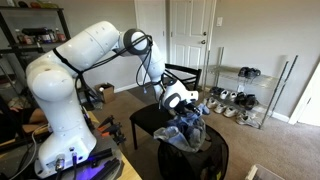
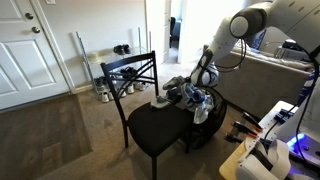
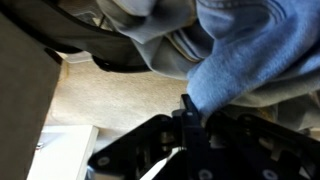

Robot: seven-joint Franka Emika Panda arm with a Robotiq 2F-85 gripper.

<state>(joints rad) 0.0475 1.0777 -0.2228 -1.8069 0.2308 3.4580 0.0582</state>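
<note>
A bundle of blue and grey clothes (image 1: 189, 130) hangs over the right side of a black chair (image 1: 147, 119); the clothes (image 2: 193, 101) also show at the far edge of the chair's seat (image 2: 155, 127). My gripper (image 1: 178, 101) sits right on top of the bundle, at the end of the white arm (image 2: 205, 78). In the wrist view the gripper (image 3: 188, 106) comes in from the bottom, shut, with its fingertips pinching the lower edge of the blue cloth (image 3: 245, 55). Grey cloth (image 3: 150, 30) hangs beside it. Under the bundle is a dark bin.
A wire shoe rack (image 1: 243, 98) with several shoes stands by the wall, also seen behind the chair (image 2: 117, 68). White doors (image 1: 190, 35) close the back. A dark round bin (image 1: 200, 162) sits under the clothes. Beige carpet (image 3: 110, 95) lies below; a sofa (image 2: 270, 75) lies behind the arm.
</note>
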